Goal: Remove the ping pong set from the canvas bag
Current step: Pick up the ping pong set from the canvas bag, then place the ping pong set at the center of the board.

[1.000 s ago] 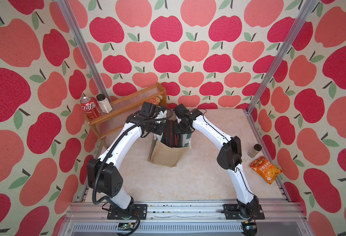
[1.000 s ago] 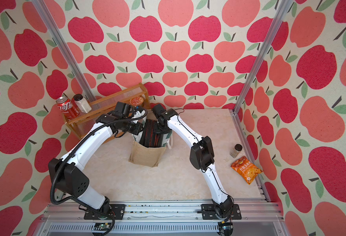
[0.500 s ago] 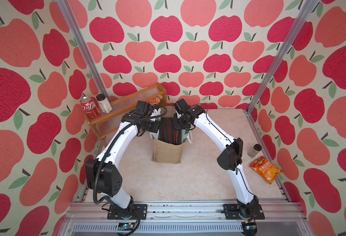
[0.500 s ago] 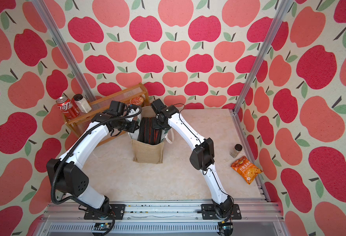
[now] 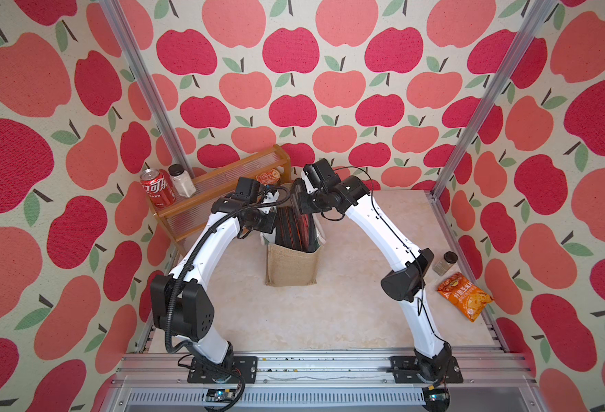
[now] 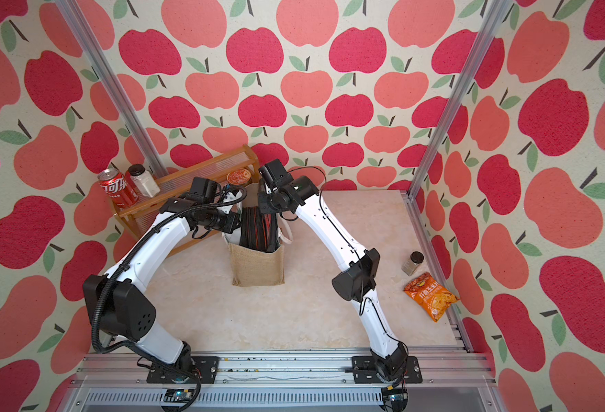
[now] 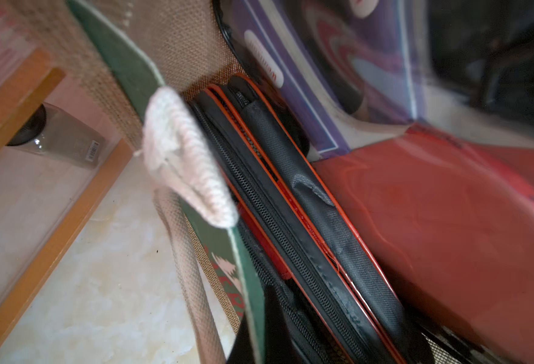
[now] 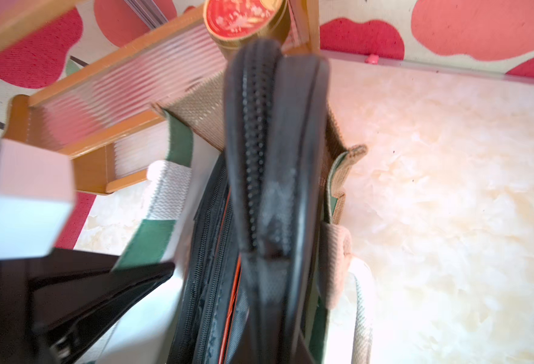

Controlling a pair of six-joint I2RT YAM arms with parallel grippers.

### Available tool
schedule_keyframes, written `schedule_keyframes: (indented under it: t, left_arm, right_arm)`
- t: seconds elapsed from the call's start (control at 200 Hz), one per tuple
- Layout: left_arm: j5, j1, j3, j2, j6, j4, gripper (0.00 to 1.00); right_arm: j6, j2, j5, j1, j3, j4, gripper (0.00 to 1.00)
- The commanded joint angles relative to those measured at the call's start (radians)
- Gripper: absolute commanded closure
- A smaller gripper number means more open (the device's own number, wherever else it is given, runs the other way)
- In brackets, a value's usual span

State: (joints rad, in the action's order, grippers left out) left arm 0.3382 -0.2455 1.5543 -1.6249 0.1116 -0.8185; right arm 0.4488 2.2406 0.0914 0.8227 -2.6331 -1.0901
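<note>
In both top views the canvas bag [image 5: 291, 265] stands mid-frame on the bench [image 5: 347, 303], the black, red-panelled ping pong set [image 5: 292, 226] half out of its mouth. The right hand [image 5: 302, 204] is clenched on the set's top edge; the left hand [image 5: 271, 228] looks clenched on the bag's rim. If the snug set drags the bag upward it may tip toward the wooden shelf [image 5: 201, 203] just behind, with its cola can [image 5: 157, 188] and tin [image 5: 268, 176].

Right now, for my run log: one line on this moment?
stage: extraction | left gripper: shut on canvas bag rim | right gripper: shut on ping pong case | case: partly out

Chinese Coca-Cola script on red can [image 5: 157, 188]; chip bag [image 5: 465, 300] characters, seemingly "米片".
</note>
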Motion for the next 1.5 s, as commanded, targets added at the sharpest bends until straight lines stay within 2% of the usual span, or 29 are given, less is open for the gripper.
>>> schedule_keyframes:
  t: [0.0,0.25,0.57,0.795,0.965,1.131,1.331,1.496]
  left_arm:
    - [-0.008,0.029,-0.015,0.023,0.051,0.021,1.00]
    - [0.007,0.061,-0.034,0.047,0.090,-0.002,1.00]
    - [0.016,0.079,-0.068,0.071,0.126,-0.020,1.00]
    - [0.022,0.092,-0.081,0.099,0.119,-0.031,1.00]
    - [0.016,0.102,-0.088,0.109,0.110,-0.029,1.00]
    - [0.017,0.107,-0.105,0.118,0.105,-0.027,1.00]
    - [0.005,0.114,-0.115,0.134,0.105,-0.027,1.00]
    - [-0.001,0.119,-0.129,0.149,0.099,-0.027,1.00]
  right_arm:
    - [-0.083,-0.156,-0.009,-0.002,-0.070,0.048,1.00]
    - [-0.067,-0.259,-0.088,-0.104,-0.010,0.169,1.00]
    - [0.043,-0.374,-0.219,-0.267,0.210,0.358,1.00]
    - [0.148,-0.375,-0.340,-0.441,0.438,0.525,1.00]
    - [0.217,-0.272,-0.431,-0.523,0.510,0.646,1.00]
    - [0.289,-0.102,-0.559,-0.577,0.479,0.756,1.00]
    - [0.339,0.190,-0.717,-0.609,0.226,0.760,1.00]
    - [0.404,0.369,-0.811,-0.624,0.053,0.804,1.00]
